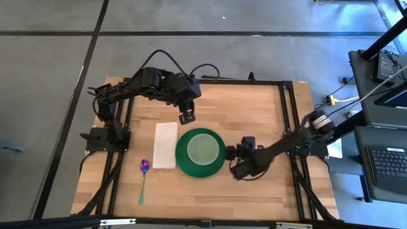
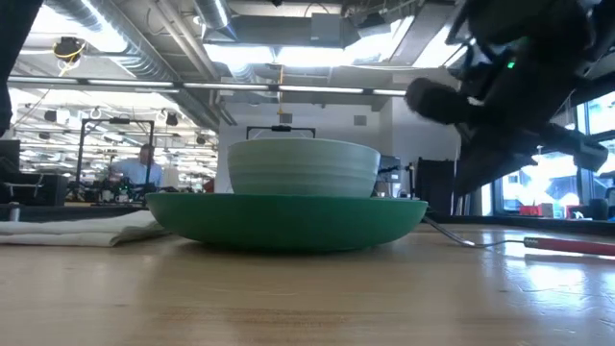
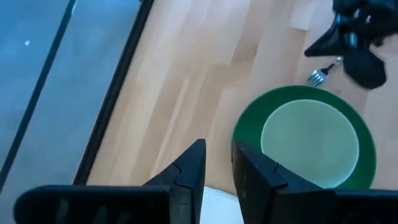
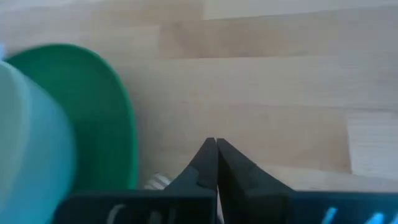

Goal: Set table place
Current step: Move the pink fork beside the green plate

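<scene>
A green plate (image 1: 183, 162) sits on the wooden table (image 1: 267, 108) with a pale green bowl (image 1: 203, 149) standing in it. A folded white napkin (image 1: 165, 145) lies flat to the plate's left. Left of that is a spoon (image 1: 143, 178) with a purple bowl and a green handle. A fork (image 3: 317, 76) lies on the table right of the plate, tines toward the plate. In the low view the fork (image 2: 452, 234) shows a red handle. My right gripper (image 4: 216, 142) is shut, just right of the plate and above the fork. My left gripper (image 3: 217, 149) hovers slightly open above the plate's far rim.
A black rail frame (image 1: 285, 114) runs around the table, with upright posts at both sides near the arm bases. Bare wood lies beyond the plate and along the near edge (image 1: 254, 200). Desks with a laptop (image 1: 388, 168) stand to the right. A person (image 2: 144, 168) sits far back in the room.
</scene>
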Robot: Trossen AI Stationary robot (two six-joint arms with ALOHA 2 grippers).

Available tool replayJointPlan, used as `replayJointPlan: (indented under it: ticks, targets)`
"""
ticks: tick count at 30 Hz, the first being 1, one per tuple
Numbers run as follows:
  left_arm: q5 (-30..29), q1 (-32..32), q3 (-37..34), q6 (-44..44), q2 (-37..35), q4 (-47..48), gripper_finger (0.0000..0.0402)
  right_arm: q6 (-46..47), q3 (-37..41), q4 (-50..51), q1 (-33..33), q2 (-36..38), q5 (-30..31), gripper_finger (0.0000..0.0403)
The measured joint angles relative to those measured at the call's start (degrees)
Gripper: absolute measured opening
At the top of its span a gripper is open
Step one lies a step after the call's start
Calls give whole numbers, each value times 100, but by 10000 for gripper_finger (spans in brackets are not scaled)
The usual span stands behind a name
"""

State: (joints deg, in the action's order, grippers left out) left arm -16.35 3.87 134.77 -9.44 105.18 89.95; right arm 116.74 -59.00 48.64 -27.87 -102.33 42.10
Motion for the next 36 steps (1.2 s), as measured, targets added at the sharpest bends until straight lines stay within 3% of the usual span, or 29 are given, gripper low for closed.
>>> replayJointPlan:
  ticks: [4,10,19,29,36]
  targets:
    - [-156,56,-1,-47,-3,4,71,-4,-452,399,36,-337,-8,1]
    - [-142,47,-1,-54,-3,4,71,-510,-1146,1646,36,-208,-72,13]
    - [-214,51,-1,-112,-1,4,71,-1814,-1953,3243,315,-72,-1025,78]
    - [-219,50,-1,-696,-1,7,71,-2312,-1944,3383,535,-65,-2243,174]
    - [-213,-90,-1,-1289,-1,7,71,-2321,-1944,3293,94,-65,-2986,188]
